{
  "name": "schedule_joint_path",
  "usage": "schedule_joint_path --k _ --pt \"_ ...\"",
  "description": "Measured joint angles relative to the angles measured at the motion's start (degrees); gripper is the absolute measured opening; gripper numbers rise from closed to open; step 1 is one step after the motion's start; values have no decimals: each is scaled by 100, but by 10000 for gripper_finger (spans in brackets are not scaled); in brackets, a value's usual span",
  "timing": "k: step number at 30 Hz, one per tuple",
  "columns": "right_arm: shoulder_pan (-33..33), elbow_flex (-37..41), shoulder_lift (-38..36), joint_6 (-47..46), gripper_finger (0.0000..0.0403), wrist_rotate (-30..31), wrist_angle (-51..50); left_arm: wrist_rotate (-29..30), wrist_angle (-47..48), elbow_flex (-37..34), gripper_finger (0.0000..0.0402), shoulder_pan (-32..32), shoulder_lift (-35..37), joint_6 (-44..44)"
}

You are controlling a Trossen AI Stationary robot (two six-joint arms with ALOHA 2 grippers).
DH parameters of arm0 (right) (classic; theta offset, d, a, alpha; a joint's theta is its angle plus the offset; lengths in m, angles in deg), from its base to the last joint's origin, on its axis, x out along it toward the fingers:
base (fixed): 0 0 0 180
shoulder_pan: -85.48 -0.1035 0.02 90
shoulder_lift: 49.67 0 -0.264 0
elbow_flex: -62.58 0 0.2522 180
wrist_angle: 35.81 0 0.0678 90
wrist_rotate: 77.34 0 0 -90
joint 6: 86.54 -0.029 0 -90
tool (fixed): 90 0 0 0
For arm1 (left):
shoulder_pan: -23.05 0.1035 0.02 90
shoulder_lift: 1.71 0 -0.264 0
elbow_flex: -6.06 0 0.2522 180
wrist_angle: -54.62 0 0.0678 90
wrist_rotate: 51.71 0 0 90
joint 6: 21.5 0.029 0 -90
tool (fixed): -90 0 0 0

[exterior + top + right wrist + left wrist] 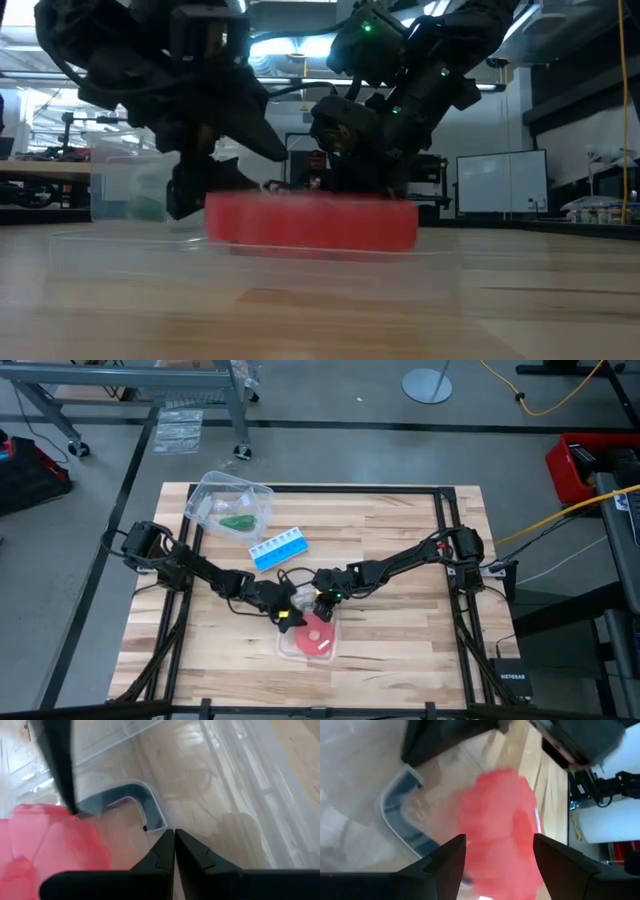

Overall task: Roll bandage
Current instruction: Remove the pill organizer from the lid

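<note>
Both grippers meet mid-tabletop [400,600] over red disc [316,637] in clear lid. Left gripper [499,851] fingers spread w/ disc between; right gripper [174,836] fingers pressed together. Green bandage [238,521] in far clear container.

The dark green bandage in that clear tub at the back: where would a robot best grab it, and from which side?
Probably from straight above, through the open top of the clear plastic tub, since its walls block any sideways approach. The dark green cloth bandage lies as a small flat bundle on the floor of the tub, so pinching across its narrow middle looks safest. Finer detail is too small to tell.
</note>
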Motion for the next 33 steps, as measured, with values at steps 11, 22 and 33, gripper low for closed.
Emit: schedule_joint_path --k 11,22,33 --pt "0 2 0 2 21 2 15 -367 -50 41 210 53 -2 -66" --pt "7 2 0 -243 21 12 12 -297 616 39 208 41 -9 11" --pt "5 -16 235 -551 6 278 395 -255 686 254 208 41 -11 166"
